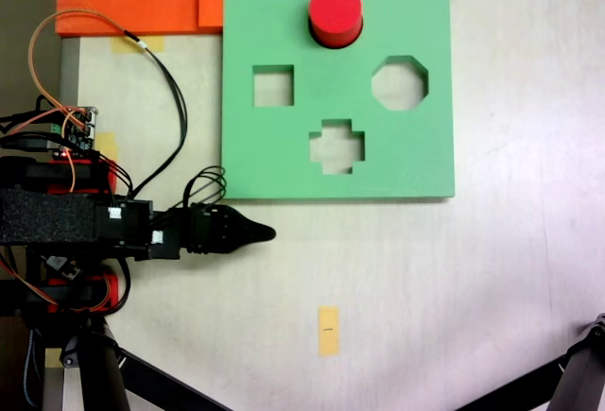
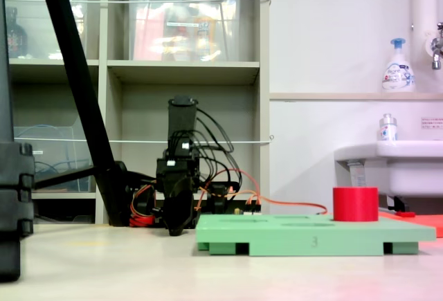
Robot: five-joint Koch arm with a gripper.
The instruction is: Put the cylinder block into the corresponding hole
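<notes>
I read this as a lab or maker room with a wash corner. Open shelving [image 2: 183, 73] against the back wall holds clear storage bins [image 2: 183, 28] packed with supplies. To the right, a white sink [image 2: 391, 159] with a soap pump bottle [image 2: 398, 66] on the ledge above it. Black tripod legs [image 2: 76, 86] and loose wiring [image 1: 161, 71] crowd a pale tabletop [image 1: 425, 288] marked with tape [image 1: 328, 331].
</notes>
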